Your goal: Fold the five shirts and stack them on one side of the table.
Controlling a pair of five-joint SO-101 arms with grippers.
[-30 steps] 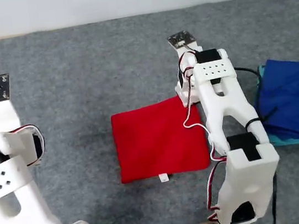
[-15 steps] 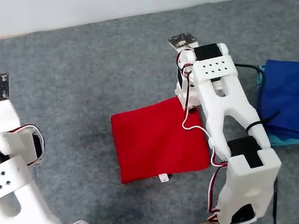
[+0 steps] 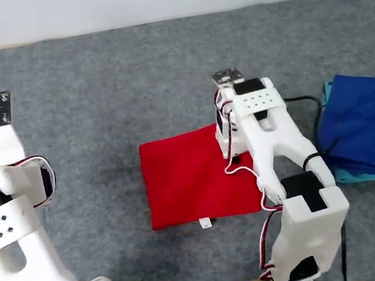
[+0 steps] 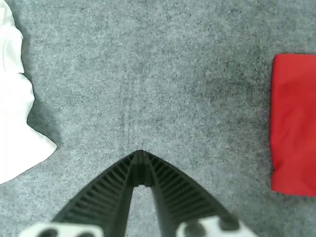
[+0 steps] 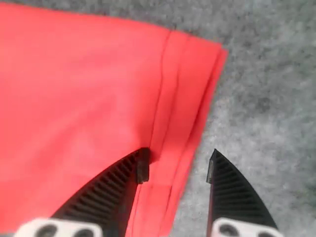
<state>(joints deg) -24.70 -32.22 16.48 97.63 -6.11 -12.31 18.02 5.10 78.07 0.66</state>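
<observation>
— Red shirt [image 3: 193, 178], folded, is lying mid-table [image 3: 97, 90]; a blue shirt [image 3: 370, 122] is sitting beyond the right arm.
— And the left gripper [image 4: 143, 157]?
— Its fingers are pressing together above bare grey, with a white shirt [image 4: 15, 118] nearby.
— And the right gripper [image 5: 175, 168]?
— It is gaping, straddling the red hem.

I see the red shirt [image 3: 193, 178] folded into a nearly square packet, lying flat near the middle of the grey surface [image 3: 97, 90]. A small white tag [image 3: 205, 223] pokes out from its near edge, and up close one side edge shows stacked layers and a seam. Well apart, at the right edge, a folded blue shirt [image 3: 370, 125] lies on top of a teal one [image 3: 360, 175], of which I see just a strip. A white shirt [image 4: 15, 118] lies rumpled, well apart from the red one.
</observation>
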